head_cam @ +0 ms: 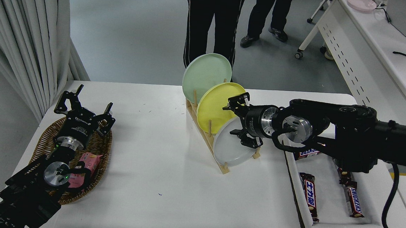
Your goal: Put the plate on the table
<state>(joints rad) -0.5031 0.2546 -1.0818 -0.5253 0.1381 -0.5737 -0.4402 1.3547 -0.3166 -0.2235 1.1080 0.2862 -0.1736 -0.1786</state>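
The plate (229, 148) stands on its edge in the wooden rack (207, 134), in the slot at the near end, closest to the robot. The yellow plate (217, 106) is just behind it in the rack, and the pale green plate (205, 73) is behind that one. The right gripper (238, 120) is at the top right edge of the grey plate, and its fingers are apart, one up by the yellow plate and one lower down over the grey plate. It is hard to see from here if the rim is really between them, so I think it is not gripped yet. To do this well, the fingers should slide over the rim of the grey plate only, squeeze it firmly, then lift it straight up out of the rack pegs so the yellow plate does not get bumped. The plate's flat face looks toward the near left and leans back a little; being round, it has no long side. The left gripper (83, 112) rests with fingers apart over the basket (46, 143), far left of the rack on the table (156, 181).
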